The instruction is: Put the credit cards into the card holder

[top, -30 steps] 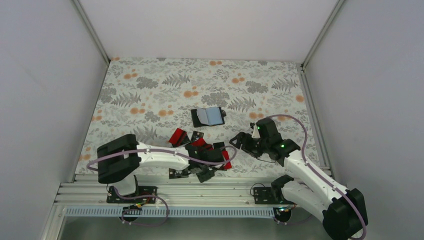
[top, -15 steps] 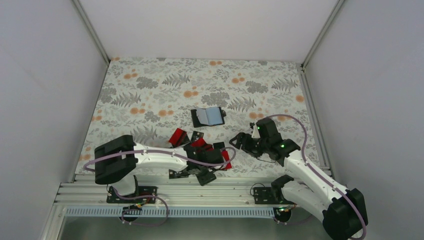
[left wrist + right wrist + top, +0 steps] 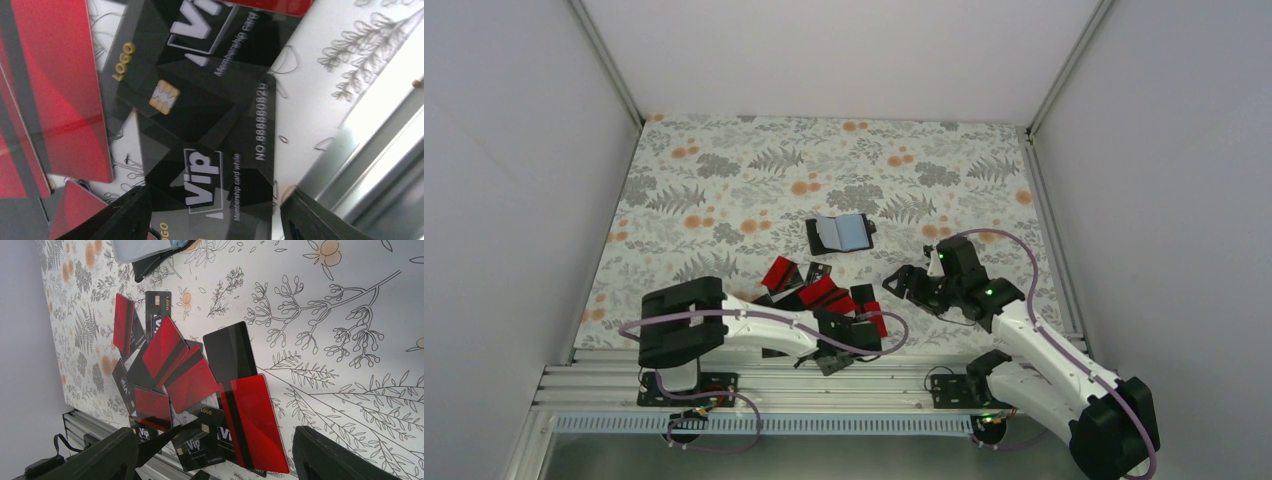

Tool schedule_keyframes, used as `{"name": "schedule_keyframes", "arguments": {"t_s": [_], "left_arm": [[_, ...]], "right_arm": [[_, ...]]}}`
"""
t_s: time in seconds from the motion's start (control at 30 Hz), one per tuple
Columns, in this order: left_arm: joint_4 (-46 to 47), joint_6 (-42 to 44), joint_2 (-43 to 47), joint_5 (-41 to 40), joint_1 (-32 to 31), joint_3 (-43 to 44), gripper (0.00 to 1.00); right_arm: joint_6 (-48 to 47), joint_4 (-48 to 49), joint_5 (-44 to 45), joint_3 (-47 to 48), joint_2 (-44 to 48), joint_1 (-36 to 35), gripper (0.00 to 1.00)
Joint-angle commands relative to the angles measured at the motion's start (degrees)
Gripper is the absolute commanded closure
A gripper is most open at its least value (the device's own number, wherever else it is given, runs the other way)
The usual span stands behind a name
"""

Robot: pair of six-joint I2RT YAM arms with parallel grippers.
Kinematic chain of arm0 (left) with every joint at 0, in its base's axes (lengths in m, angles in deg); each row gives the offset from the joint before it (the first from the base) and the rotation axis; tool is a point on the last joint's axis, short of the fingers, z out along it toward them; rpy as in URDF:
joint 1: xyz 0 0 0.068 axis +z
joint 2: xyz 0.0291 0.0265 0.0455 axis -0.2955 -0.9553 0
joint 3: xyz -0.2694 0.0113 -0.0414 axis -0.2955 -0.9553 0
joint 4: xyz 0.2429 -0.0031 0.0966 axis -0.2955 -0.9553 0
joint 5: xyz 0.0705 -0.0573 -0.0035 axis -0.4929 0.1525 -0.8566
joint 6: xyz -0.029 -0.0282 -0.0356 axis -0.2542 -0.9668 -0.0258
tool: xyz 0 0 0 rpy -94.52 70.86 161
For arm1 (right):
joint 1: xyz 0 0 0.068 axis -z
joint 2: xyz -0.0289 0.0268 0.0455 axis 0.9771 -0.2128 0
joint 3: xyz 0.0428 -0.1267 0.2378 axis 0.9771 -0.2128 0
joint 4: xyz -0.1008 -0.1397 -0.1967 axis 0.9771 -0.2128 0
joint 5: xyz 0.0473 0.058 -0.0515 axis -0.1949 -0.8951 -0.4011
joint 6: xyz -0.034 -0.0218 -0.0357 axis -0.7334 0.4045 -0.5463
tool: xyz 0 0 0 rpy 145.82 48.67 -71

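Credit cards (image 3: 829,297) lie heaped on the table (image 3: 724,180) near its front edge, none visibly in the open card holder (image 3: 842,233) beyond. Left claw (image 3: 216,220) spreads wide over them, empty; right claw (image 3: 220,460) wide, empty.

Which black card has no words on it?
The plain black card lying just above the red card at the pile's right edge in the right wrist view. The other black cards seen carry Vip or LOGO print.

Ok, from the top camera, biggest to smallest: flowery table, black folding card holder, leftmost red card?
Flowery table, largest.
Open black folding card holder with blue-grey inside, next.
Leftmost flat red card, smallest.
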Motion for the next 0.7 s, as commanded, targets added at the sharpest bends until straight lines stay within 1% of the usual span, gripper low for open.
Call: {"name": "schedule_keyframes", "arguments": {"t_s": [0.0,0.03,0.1,0.2,0.37,0.5,0.67], "left_arm": [[-2.5,-2.3,-2.7,-3.7,-1.0,0.1,0.45],[-2.5,-2.5,-2.9,-3.9,-1.4,0.0,0.50],[-2.7,-2.8,-3.1,-4.3,-1.9,0.1,0.57],[-3.0,-3.0,-3.2,-4.4,-2.5,0.1,0.63],[-3.1,-2.0,-2.0,-2.2,-2.6,0.9,0.68],[-2.8,-0.8,-0.2,0.0,-2.4,1.6,0.70],[-1.9,0.5,2.6,2.4,-1.1,1.6,0.74]], "right_arm": [[-0.4,-0.3,-0.5,-0.7,1.1,-0.6,0.21],[-0.4,-0.4,-0.4,-0.7,1.1,-0.6,0.21],[-0.4,-0.4,-0.5,-0.8,1.1,-0.6,0.21],[-0.3,-0.3,-0.5,-0.8,1.1,-0.6,0.21],[-0.3,-0.3,-0.6,-0.6,1.1,-0.6,0.22],[-0.3,-0.3,-0.5,-0.5,1.0,-0.6,0.22],[-0.3,-0.2,-0.6,-0.7,1.0,-0.6,0.22]]}}
